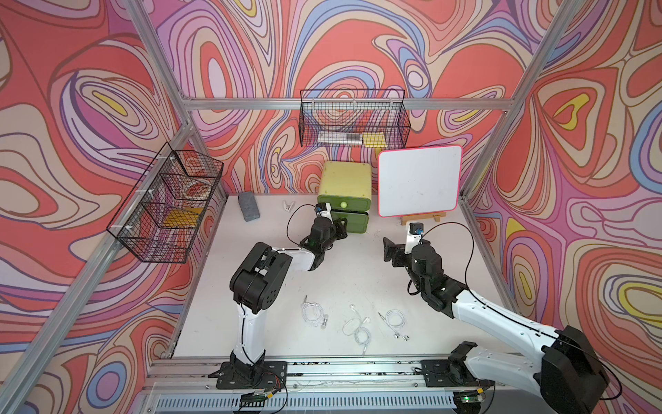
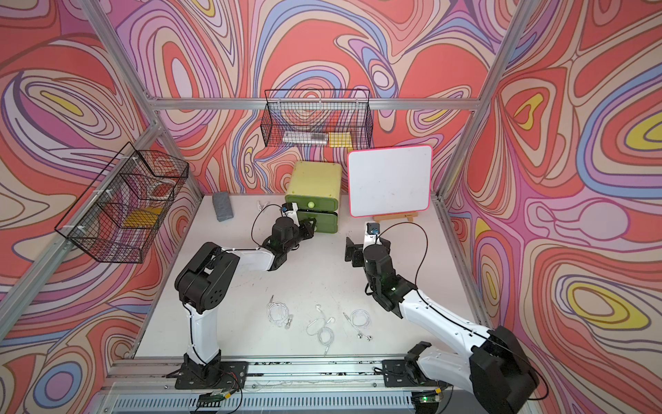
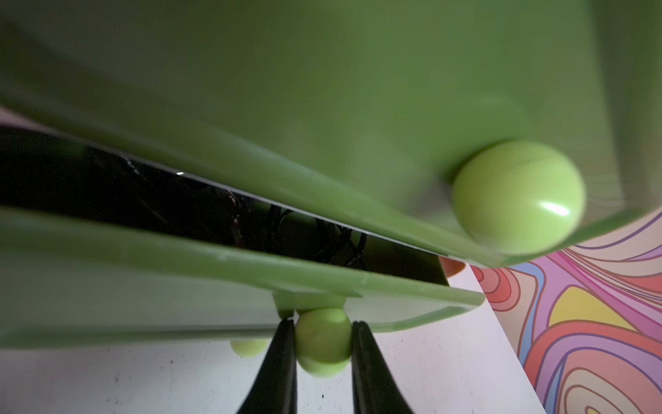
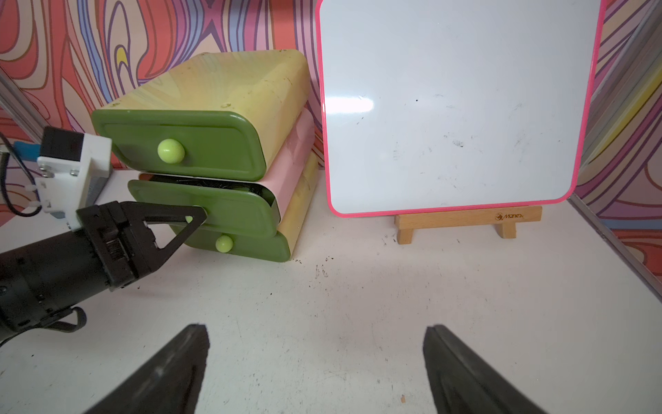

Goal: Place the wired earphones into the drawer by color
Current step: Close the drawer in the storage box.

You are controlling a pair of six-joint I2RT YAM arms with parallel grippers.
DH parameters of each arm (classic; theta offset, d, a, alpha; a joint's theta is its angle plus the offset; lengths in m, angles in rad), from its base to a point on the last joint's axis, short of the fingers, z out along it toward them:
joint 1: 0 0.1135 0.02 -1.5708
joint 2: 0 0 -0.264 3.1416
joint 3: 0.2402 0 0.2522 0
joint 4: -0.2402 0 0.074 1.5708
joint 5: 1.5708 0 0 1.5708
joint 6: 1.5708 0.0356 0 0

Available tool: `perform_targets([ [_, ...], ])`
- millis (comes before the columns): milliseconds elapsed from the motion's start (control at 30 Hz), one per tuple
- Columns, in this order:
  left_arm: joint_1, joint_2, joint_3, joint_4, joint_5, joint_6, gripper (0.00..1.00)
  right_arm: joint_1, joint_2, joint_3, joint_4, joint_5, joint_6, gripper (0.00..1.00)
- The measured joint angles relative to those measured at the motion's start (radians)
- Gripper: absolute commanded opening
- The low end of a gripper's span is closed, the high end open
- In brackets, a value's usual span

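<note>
Just "Manex" on easel (image 4: pixel 447 219) near drawer (image 4: pixel 229 86)

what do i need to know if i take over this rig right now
Left claw: shut on the knob of the middle drawer, which stands ajar.
Right claw: open and empty, over bare table in front of the whiteboard.
Things: three white earphone sets lie loose on the table near the arm bases. Black cable shows inside the middle drawer. No red set is in view.
Done: black sets look stowed.
Left: the white sets. The top drawer and bottom drawer are shut.
</note>
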State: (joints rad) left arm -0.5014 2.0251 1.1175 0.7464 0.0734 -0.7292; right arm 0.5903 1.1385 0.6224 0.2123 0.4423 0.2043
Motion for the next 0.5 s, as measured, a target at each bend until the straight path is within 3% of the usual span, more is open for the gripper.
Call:
perform_targets([
  [500, 0.005, 0.064, 0.021, 0.11, -0.005, -0.001, 0.31, 0.0, 0.0, 0.0, 0.004, 0.004, -0.002, 0.96],
])
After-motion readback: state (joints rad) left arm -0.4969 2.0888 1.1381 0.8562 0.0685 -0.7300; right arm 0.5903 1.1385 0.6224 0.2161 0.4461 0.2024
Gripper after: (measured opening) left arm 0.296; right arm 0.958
